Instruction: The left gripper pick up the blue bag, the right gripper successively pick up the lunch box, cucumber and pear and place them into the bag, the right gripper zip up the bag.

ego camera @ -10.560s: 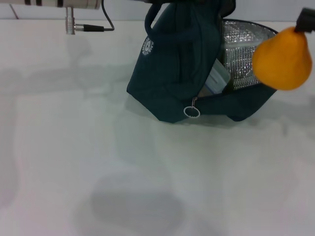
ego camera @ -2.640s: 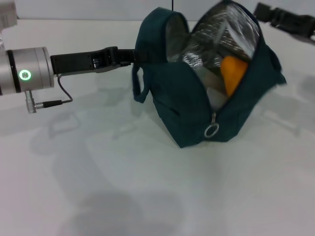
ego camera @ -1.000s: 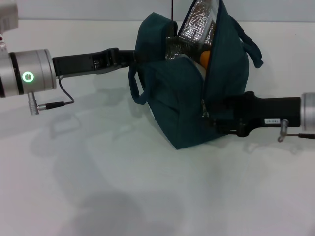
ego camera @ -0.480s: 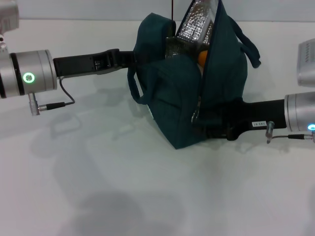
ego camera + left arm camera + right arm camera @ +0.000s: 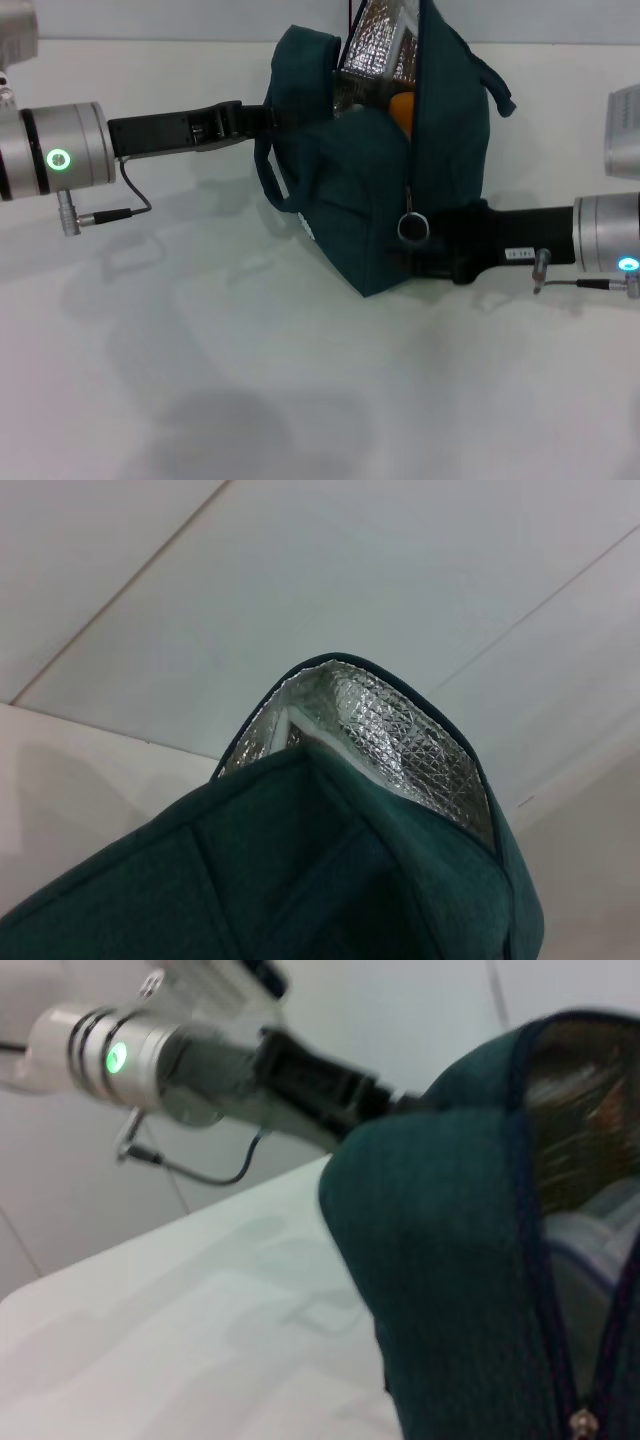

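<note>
left gripper (image 5: pixel 268 116): reaching in level from the left, silver wrist with green light at the frame edge, black fingers at the upper left rim of the bag; clamped on the rim fabric by the look of the head view, tips partly hidden in the cloth.
right gripper (image 5: pixel 432 248): reaching in level from the right, low on the bag's front; black body with white label pressed against the fabric; fingertips buried behind the zip line, jaws part open.
blue bag (image 5: pixel 350 200): upright on the white table (image 5: pixel 250 380), held between both arms; mouth pinched narrow, silver lining (image 5: pixel 390 730) showing only at the top.
zip pull (image 5: pixel 413 228): ring hanging on the front seam, just beside the right gripper's tip, touching or nearly so.
pear (image 5: pixel 401 108): orange patch visible inside the top opening.
lunch box (image 5: pixel 590 1245): pale edge seen inside the gap in the right wrist view.
cucumber: not visible.
change vs 0.5 s ago: bag top shifted slightly left and up, opening slightly wider; ring now turned face-on to the head camera; right wrist drawn a touch further left; left arm unchanged.
</note>
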### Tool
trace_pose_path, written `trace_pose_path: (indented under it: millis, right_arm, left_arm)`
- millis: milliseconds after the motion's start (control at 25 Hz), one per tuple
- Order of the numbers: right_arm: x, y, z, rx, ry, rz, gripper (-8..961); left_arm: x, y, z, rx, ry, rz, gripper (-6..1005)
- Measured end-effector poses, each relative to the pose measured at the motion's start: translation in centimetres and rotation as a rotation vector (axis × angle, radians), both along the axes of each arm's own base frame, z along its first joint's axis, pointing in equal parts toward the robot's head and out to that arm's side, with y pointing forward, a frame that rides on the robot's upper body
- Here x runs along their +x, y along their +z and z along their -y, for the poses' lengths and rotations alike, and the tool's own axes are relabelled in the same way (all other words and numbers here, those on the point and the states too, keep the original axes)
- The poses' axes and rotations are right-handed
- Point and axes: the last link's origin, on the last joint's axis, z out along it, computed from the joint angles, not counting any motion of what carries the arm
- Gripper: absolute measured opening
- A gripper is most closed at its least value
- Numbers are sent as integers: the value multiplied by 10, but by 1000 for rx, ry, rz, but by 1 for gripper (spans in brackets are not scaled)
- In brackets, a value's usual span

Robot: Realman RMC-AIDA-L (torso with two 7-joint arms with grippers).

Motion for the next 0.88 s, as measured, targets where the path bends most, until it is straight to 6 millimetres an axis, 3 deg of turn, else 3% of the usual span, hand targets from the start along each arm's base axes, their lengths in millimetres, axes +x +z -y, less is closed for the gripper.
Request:
trace_pose_path:
  millis: [160,760,880]
  right_arm:
    - [7,3,-8,77,-74,-17,441]
    - [14,4,-7,106,-101,-20,423]
    - [16,5,-8,119,-117,-29,313]
  left_arm:
    - [-1,0,0,1,2,0,119]
    - [-3,1,1,4,7,1,121]
    - [-3,1,1,4,8,2,122]
